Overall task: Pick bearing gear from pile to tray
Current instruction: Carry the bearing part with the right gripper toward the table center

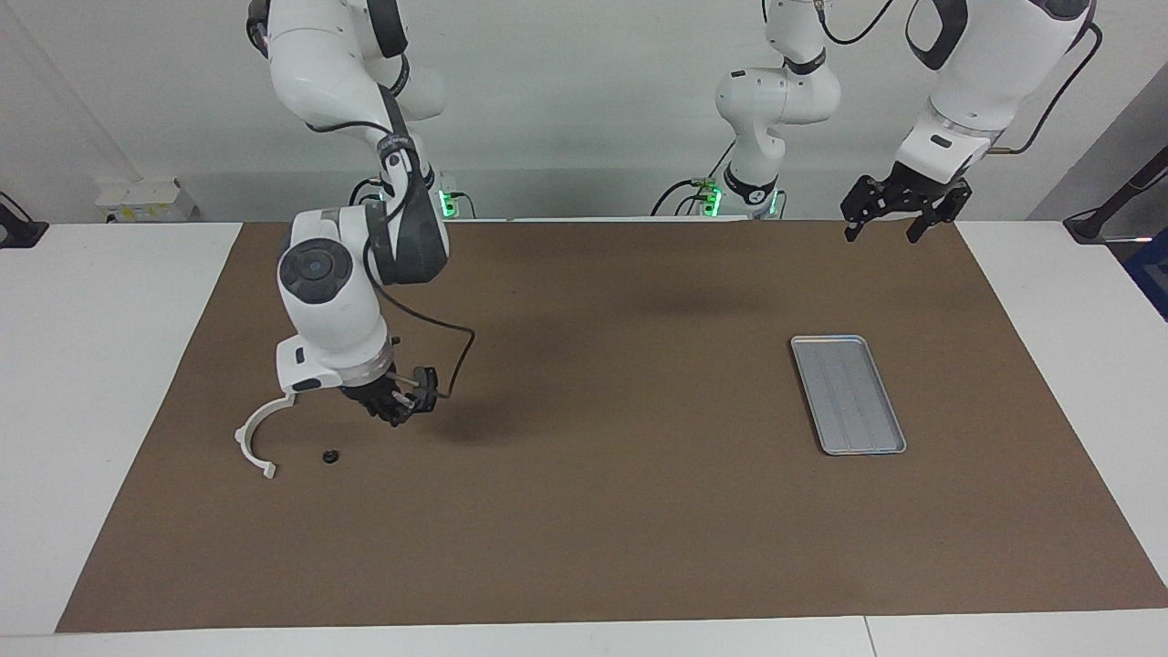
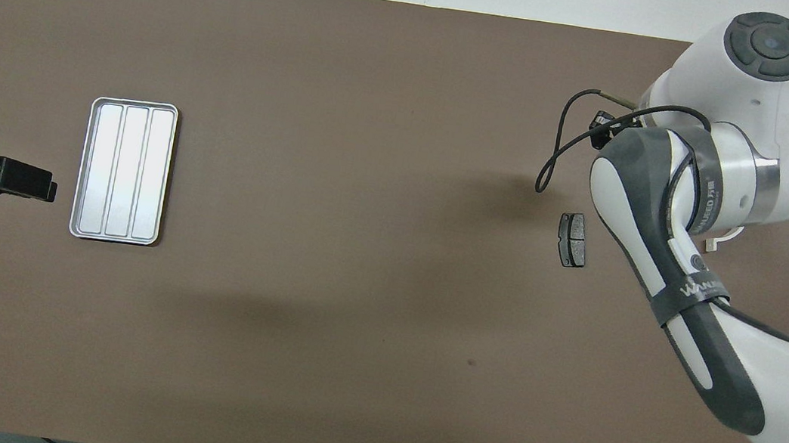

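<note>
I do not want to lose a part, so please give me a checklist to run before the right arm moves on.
1. Right gripper holds a part: cannot tell.
2. Right gripper is off the mat, above the pad: ok.
3. Tray lies flat, nothing in it: ok.
4. Left gripper waits away from the tray, jaws open: ok.
5. One gear lies on the mat beside the arc: ok.
</note>
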{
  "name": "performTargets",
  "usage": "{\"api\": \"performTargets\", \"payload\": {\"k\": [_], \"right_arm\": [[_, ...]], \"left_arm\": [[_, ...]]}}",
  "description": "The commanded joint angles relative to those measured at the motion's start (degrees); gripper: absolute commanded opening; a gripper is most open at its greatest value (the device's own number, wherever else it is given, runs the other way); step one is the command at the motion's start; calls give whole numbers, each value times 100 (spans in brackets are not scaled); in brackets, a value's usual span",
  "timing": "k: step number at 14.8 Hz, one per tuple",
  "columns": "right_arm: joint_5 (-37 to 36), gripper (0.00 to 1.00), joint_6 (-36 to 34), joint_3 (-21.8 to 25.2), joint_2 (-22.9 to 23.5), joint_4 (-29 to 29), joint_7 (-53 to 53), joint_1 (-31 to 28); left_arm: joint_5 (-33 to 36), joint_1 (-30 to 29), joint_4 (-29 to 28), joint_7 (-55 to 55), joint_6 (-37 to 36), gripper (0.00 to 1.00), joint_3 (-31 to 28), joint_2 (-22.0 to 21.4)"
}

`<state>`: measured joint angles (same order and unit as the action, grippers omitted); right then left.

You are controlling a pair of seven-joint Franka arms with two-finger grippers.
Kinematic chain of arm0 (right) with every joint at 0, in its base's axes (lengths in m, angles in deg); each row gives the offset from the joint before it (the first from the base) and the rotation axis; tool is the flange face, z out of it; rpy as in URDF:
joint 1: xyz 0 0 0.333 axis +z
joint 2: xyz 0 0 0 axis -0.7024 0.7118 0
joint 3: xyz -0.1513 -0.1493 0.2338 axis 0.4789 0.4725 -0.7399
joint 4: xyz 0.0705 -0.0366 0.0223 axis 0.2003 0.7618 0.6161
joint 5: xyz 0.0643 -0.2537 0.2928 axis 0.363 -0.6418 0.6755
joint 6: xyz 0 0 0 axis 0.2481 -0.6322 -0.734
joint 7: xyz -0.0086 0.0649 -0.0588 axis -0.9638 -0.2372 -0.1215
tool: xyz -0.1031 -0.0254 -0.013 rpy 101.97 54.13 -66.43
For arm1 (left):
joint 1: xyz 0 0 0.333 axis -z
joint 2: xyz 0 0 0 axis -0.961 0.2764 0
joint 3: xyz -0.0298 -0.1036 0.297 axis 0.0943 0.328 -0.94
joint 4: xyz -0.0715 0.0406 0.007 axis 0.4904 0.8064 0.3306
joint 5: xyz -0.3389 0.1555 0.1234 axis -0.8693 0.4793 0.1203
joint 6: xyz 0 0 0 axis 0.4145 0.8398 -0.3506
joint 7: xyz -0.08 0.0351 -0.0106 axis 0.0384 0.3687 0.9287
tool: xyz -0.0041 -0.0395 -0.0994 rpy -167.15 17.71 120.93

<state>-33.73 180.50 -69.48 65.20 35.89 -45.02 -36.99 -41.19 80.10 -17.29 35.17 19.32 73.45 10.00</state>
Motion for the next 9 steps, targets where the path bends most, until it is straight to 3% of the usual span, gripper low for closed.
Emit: {"api": "performTargets", "payload": {"k": [1, 5, 9], "right_arm": [[25, 0, -416, -10, -436, 82, -15, 325], [243, 0, -751, -10, -849, 74, 213, 730], [639, 0, -699, -19, -956, 74, 1037, 1248]], "left_arm": [[-78, -18, 17, -52, -33, 100, -3, -15], [-78, -18, 17, -52, -33, 100, -3, -15], [-78, -18, 17, -52, -41, 100, -3, -15]]}}
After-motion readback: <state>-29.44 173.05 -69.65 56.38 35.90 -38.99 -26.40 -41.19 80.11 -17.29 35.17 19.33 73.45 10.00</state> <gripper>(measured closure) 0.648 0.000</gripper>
